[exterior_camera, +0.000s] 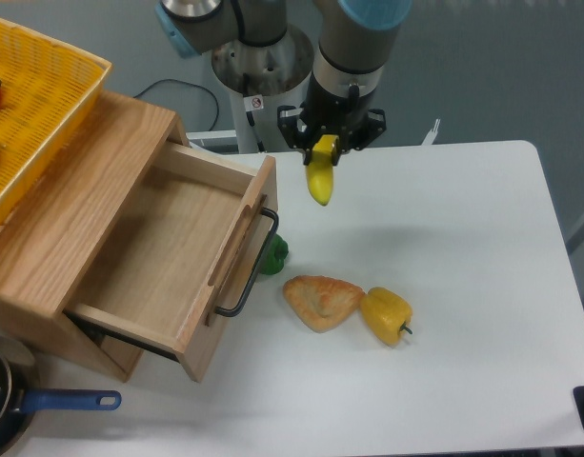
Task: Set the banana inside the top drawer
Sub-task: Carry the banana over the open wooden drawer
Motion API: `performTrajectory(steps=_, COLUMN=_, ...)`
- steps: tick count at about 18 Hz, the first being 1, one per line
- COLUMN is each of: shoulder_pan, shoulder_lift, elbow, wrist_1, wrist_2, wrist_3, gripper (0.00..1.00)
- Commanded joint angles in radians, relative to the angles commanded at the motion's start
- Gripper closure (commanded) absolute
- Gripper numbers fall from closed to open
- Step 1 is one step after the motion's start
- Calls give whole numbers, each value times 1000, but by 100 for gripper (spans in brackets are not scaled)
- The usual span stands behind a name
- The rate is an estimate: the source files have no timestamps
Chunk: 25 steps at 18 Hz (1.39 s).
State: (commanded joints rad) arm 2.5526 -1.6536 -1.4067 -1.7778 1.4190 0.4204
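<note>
While the gripper (326,145) pinches the upper end of the banana (320,178), the fruit hangs straight down below its fingers, clear of the white table (463,248). Just to the gripper's left and lower stands the open top drawer (168,257); a croissant (320,301) and yellow bell pepper (386,315) lie well below.

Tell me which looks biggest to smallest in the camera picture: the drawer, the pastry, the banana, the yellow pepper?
1. Drawer, biggest by far.
2. Pastry.
3. Banana and yellow pepper look about alike; the banana hangs in the gripper, partly hidden and nearer the camera, so I can't rank them.
</note>
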Motion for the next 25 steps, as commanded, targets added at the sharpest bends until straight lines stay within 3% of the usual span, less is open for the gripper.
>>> performTrajectory(steps=3, shoulder_pan=-5, shoulder_lift=12, elbow=17, wrist_1=-43, wrist_2=0, wrist_3=-3, gripper=91)
performTrajectory(steps=9, shoulder_pan=-15, shoulder_lift=49, elbow=32, wrist_1=-45, wrist_2=-55, wrist_3=-11, gripper=91)
performTrajectory(steps=13, shoulder_pan=-23, shoulder_lift=48, elbow=74, wrist_1=-45, wrist_2=-104, wrist_3=-69, gripper=91)
performTrajectory(steps=19, shoulder_pan=-31, shoulder_lift=43, elbow=75, wrist_1=-37, wrist_2=-135, wrist_3=-100, gripper=91)
performTrajectory(steps=25, shoulder_pan=-63, shoulder_lift=20, elbow=83, wrist_1=47, wrist_2=-189, wrist_3=-182, gripper=91)
